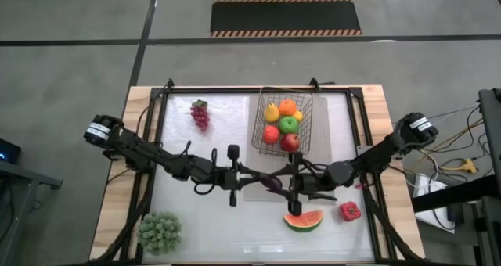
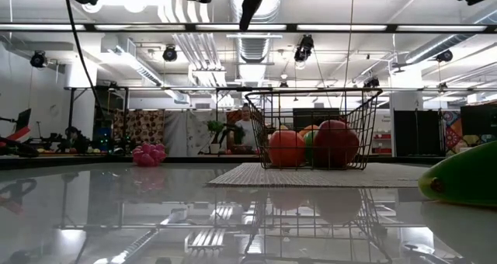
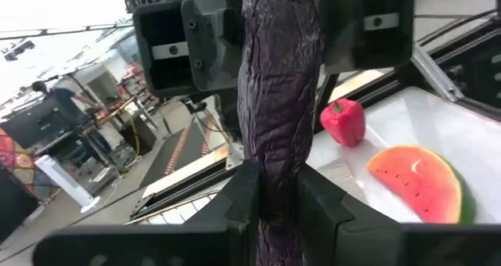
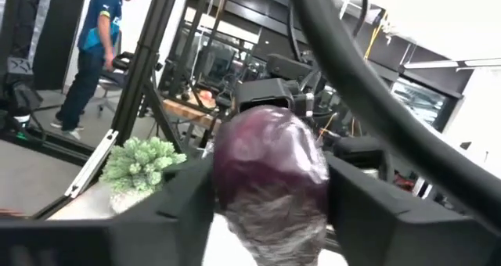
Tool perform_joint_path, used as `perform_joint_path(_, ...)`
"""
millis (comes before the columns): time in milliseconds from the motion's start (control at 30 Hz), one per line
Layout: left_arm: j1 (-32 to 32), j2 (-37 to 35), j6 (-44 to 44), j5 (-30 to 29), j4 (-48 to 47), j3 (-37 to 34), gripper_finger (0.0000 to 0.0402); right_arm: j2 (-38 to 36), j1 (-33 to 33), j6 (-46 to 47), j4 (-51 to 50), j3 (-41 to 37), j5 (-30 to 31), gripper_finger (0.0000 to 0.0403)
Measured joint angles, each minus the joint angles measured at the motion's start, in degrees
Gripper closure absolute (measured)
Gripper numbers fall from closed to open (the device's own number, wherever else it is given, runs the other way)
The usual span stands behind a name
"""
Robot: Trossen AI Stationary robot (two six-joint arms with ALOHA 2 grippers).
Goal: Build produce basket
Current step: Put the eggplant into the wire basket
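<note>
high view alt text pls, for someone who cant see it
Two dark arms meet mid-table, the left claw and right claw both at a purple eggplant. Behind them a wire basket holds six fruits; grapes, watermelon slice and red pepper lie outside.

I'm getting bright ceiling strip lights [image 2: 233,27] mirrored as glare on the glossy white tabletop [image 2: 155,217]; the close dark purple wrinkled eggplant [image 4: 270,180] blurs in my right wrist view.

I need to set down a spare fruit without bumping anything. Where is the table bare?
Free: the stretch between the grapes and the green leafy bunch, and the strip right of the basket. Crowded: the middle, where both grippers meet at the eggplant, and around the watermelon slice and red pepper.
</note>
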Motion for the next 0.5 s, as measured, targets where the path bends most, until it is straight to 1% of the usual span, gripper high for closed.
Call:
perform_joint_path(100, 0.11, 0.0, -5.07, 1.01, 0.18, -0.02, 0.0354, -0.24, -0.04, 0.49, -0.22, 0.0, 0.02, 0.0254)
perform_joint_path(167, 0.22, 0.0, -6.4, 1.96, 0.18, -0.04, 0.0333, -0.25, 0.0, 0.76, -0.49, 0.0, 0.08, 0.0283)
perform_joint_path(400, 0.2, 0.0, -7.19, 2.02, -1.95, -0.73, 0.0208, -0.43, 0.0, 3.38, -3.74, 0.02, 0.67, 0.0285)
perform_joint_path(433, 0.2, 0.0, -7.17, 1.96, -2.67, -0.79, 0.0192, -0.72, 0.01, 4.03, -4.84, 0.02, 2.03, 0.0285)
perform_joint_path(500, 0.2, -0.65, -7.15, 1.68, -5.39, -0.79, 0.0166, -1.68, 0.04, 5.5, -8.63, 0.03, 7.26, 0.0282)
